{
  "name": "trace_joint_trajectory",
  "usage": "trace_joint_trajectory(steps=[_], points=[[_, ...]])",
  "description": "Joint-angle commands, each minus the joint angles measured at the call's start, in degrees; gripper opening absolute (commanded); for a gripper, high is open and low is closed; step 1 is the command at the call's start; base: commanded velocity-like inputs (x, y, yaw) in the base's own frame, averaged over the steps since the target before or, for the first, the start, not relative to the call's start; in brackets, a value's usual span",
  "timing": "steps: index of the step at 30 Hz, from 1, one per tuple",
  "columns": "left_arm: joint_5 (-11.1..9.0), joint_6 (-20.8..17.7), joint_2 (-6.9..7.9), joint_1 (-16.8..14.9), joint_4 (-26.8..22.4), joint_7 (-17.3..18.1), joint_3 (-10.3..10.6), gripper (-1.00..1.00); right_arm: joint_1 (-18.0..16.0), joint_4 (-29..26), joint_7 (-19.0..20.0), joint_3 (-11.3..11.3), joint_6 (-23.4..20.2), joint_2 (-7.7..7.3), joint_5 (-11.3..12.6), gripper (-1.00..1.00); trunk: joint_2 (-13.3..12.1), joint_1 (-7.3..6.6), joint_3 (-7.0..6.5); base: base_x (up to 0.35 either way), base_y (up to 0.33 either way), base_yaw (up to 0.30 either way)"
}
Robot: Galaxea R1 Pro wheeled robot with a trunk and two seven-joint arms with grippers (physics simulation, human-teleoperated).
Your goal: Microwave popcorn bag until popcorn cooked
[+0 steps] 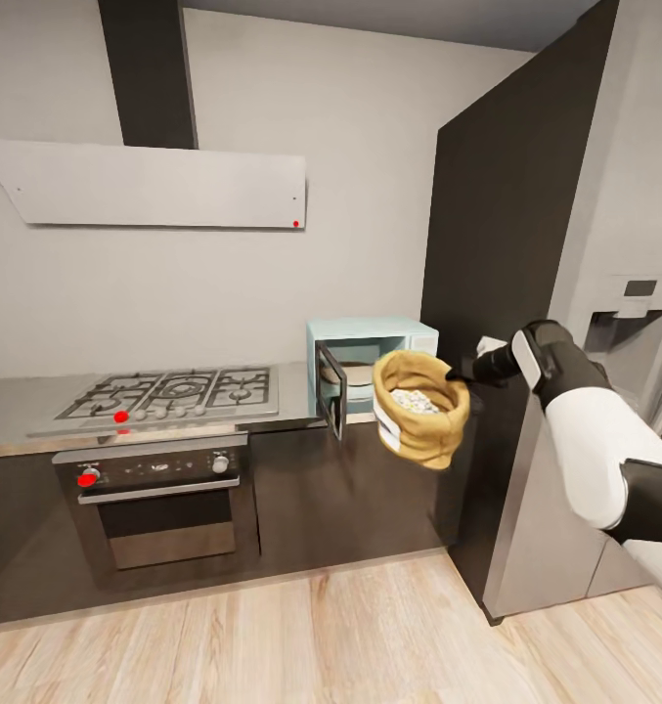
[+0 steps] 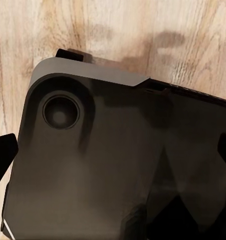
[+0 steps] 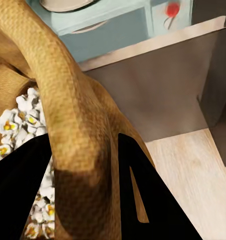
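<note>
Head view: right gripper [image 1: 458, 374] pinches bag [image 1: 420, 409] rim, popcorn [image 1: 414, 400] inside, bag hanging in front of counter [image 1: 18, 411], microwave [image 1: 370, 362] open just behind.

At centre right of the head view the popcorn bag [image 1: 420, 408] hangs in the air in front of the countertop [image 1: 18, 403], just right of the microwave's [image 1: 372, 362] swung-out door [image 1: 331, 397]. The popcorn [image 1: 415, 400] lies inside the bag. The right gripper [image 1: 455, 374] meets the bag's rim from the right. The microwave sits on the countertop's right end, the hob [image 1: 169, 392] left of it, an oven [image 1: 154, 502] below the hob, the hood [image 1: 150, 184] above. Something, perhaps a plate, lies inside the microwave.
</note>
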State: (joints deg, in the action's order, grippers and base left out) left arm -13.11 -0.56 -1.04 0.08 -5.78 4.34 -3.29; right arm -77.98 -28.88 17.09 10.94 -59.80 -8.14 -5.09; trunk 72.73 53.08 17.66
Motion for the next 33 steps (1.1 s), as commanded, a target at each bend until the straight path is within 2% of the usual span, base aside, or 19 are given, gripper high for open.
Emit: trace_joint_trajectory(steps=[1,5,18,21,27,33], points=[[-0.25,-0.06,-0.01,0.01,-0.09,0.23,-0.32,1.0,-1.07,0.9,0.14,0.3,-0.2,0.09,-0.61,-1.0,0.04,0.0,0.07,0.0,0.0,0.0],[-0.25,-0.06,-0.01,0.01,-0.1,0.23,-0.32,1.0,-2.64,1.89,-0.34,0.23,-0.2,0.34,-0.7,-1.0,0.04,0.0,0.07,0.0,0.0,0.0],[-0.25,-0.06,-0.01,0.01,-0.1,0.15,-0.32,1.0,-2.79,2.34,0.18,0.37,-0.2,0.31,-0.53,-1.0,0.04,0.0,0.07,0.0,0.0,0.0],[-0.25,-0.06,-0.01,0.01,-0.1,0.15,-0.32,1.0,-2.8,6.24,0.22,0.51,-0.2,0.05,-0.58,-1.0,0.04,0.0,0.07,0.0,0.0,0.0],[-0.25,-0.06,-0.01,0.01,-0.1,0.15,-0.32,1.0,-2.8,7.84,-0.09,0.78,-0.2,-0.17,-0.65,-1.0,0.04,0.0,0.07,0.004,0.0,0.0],[-0.25,-0.06,-0.01,0.01,-0.1,0.15,-0.32,1.0,-2.81,7.63,-0.13,1.07,-0.2,-0.22,-0.71,-1.0,0.04,0.0,0.07,0.201,0.0,0.0]])
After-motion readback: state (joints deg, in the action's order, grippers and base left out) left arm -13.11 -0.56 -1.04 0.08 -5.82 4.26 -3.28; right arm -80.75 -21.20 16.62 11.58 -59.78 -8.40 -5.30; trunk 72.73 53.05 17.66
